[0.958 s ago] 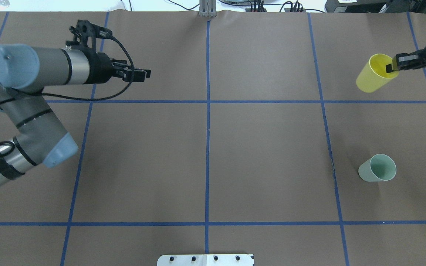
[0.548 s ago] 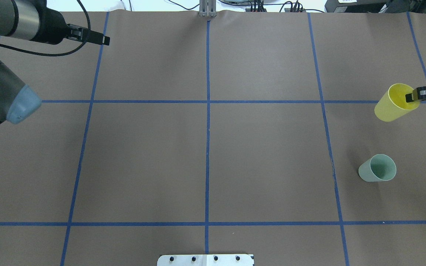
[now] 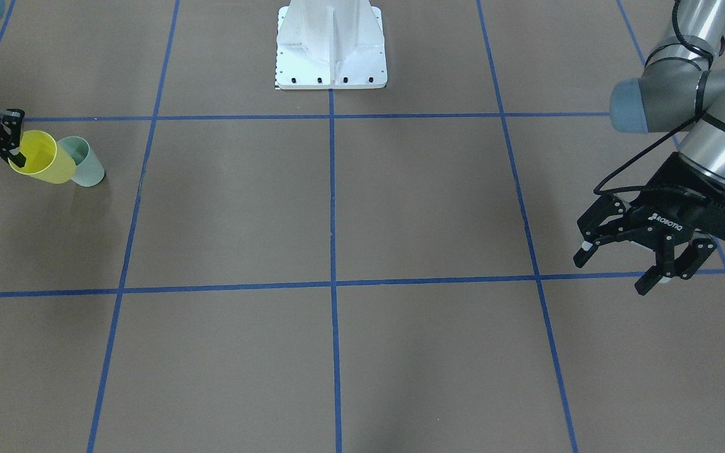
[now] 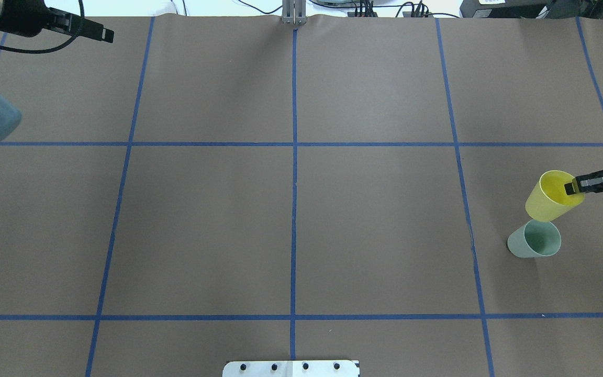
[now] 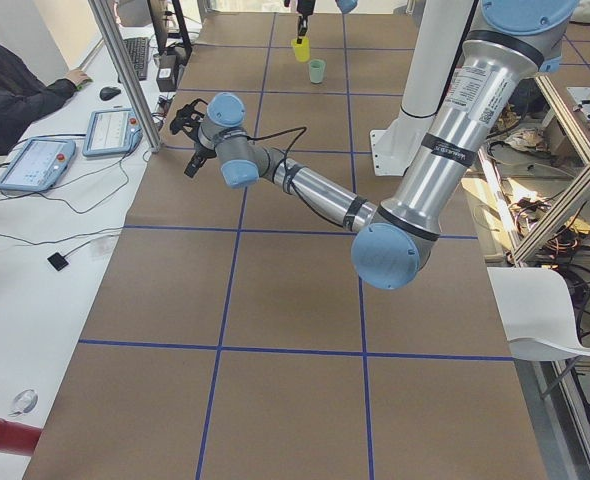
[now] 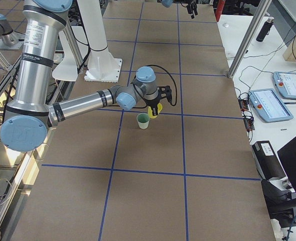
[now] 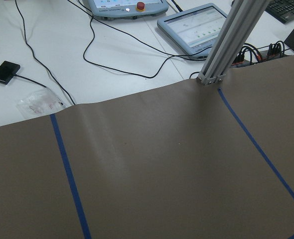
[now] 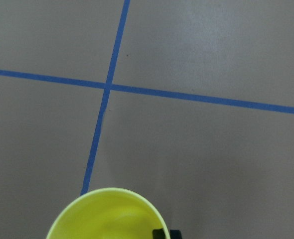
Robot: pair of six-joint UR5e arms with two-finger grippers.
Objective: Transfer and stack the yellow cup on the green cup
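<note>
The yellow cup (image 4: 548, 198) hangs tilted in my right gripper (image 4: 573, 186), which is shut on its rim, one finger inside the cup. It is held just beyond and partly above the green cup (image 4: 534, 240), which stands upright on the table at the right. In the front view the yellow cup (image 3: 41, 157) overlaps the green cup (image 3: 87, 165) beside the right gripper (image 3: 15, 154). The right wrist view shows only the yellow rim (image 8: 107, 214). My left gripper (image 3: 614, 274) is open and empty, far off at the table's far left corner (image 4: 97, 32).
Blue tape lines grid the brown table (image 4: 291, 209). The white robot base plate (image 3: 331, 63) sits at the near edge. An aluminium post (image 4: 293, 13) stands at the far edge. An operator (image 5: 15, 95) with tablets sits beyond the table.
My right gripper has carried the yellow cup toward the robot's side, from well beyond the green cup to right next to it. My left arm has drawn back toward the far left corner.
</note>
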